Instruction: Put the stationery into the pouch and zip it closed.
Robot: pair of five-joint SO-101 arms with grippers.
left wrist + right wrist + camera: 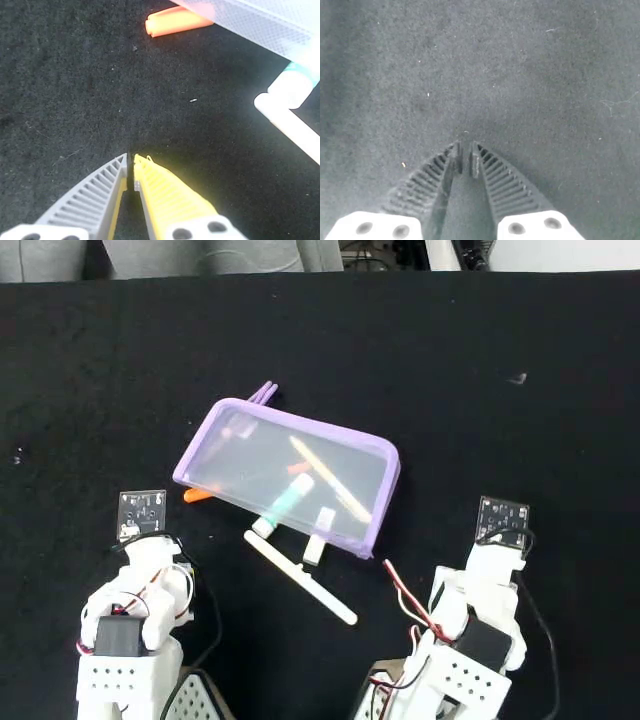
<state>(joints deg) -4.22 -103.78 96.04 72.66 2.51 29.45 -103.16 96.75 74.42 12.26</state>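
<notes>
A translucent pouch (290, 475) with purple trim lies flat at the table's middle, its purple zip pull (262, 392) at the far corner. Through it show a yellow pencil (330, 478) and a small red piece (300, 468). A teal-and-white marker (283, 508) and a short white stick (319, 537) poke out at its near edge. A long white pen (300, 577) lies loose in front. An orange cap (197, 495) shows at the pouch's left edge. My left gripper (131, 159) is shut and empty, short of the orange cap (180, 21). My right gripper (465, 150) is shut over bare cloth.
Black cloth (500, 390) covers the whole table. The left arm (135, 600) stands at the near left and the right arm (480, 625) at the near right, both well short of the pouch. Red and black wires (405, 600) loop beside the right arm.
</notes>
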